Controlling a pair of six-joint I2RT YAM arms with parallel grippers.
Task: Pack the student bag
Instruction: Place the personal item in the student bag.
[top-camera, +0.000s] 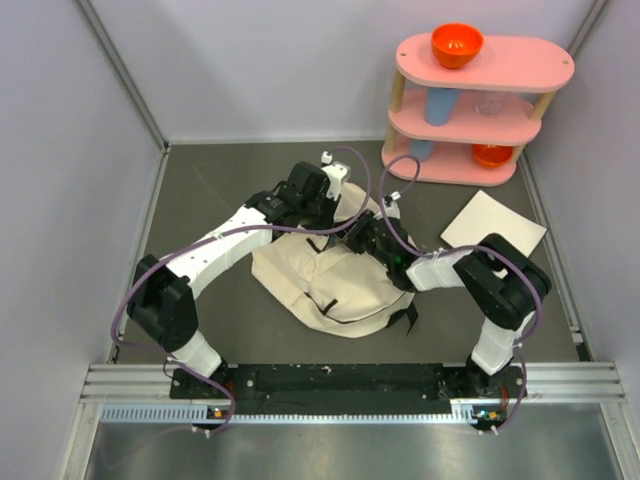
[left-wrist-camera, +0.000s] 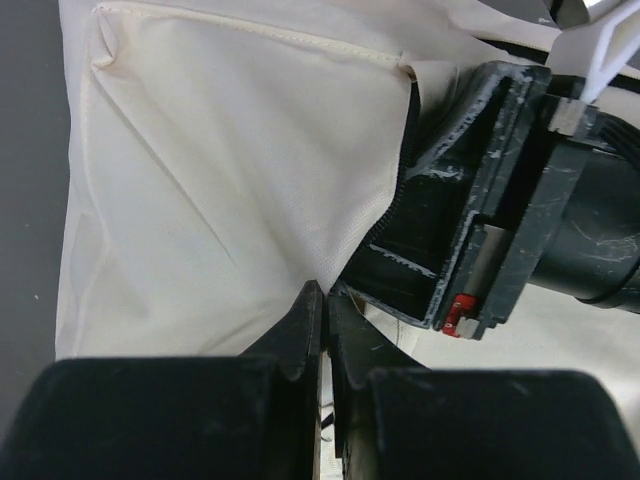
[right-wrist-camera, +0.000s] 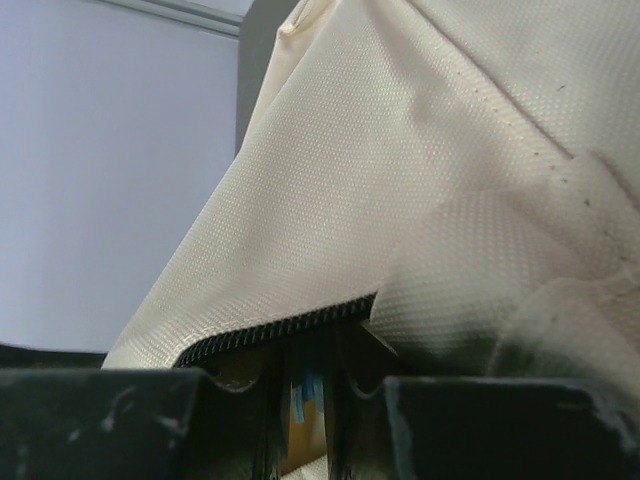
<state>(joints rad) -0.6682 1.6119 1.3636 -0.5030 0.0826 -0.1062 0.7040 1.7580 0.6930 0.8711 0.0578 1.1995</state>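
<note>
**both pincers meet at the zip of the student bag**

the student bag (top-camera: 310, 285) lies slumped in the middle of the bench (top-camera: 230, 165), just beyond the near edge, with a black strap (top-camera: 411, 318) trailing on its right side. the left arm (top-camera: 230, 245) and right arm (top-camera: 500, 285) bend inward over it and meet at its far edge.

the left pincer (left-wrist-camera: 320, 300) has its tips pressed together against the cream canvas, beside the black zipper (left-wrist-camera: 395, 200). whether a fold of cloth is caught between them i cannot tell. its wrist view also shows the other pincer's black body right at the zipper.

the right pincer (right-wrist-camera: 305, 395) is nearly closed, leaving a narrow slit. something tan with a blue spot sits in that slit, under the zipper teeth; gripped or not, i cannot tell. only this view looks under the zipper edge, since the arms cover that spot from overhead. what the bag holds shows nowhere.

farther right a white sheet (top-camera: 493, 222) lies flat, apart from the bag. in the far right corner stands a pink shelf (top-camera: 530, 65) of three tiers. an orange bowl (top-camera: 457, 45) sits on top, a blue cup (top-camera: 440, 105) on the middle tier and a second orange bowl (top-camera: 492, 154) at the bottom.
</note>
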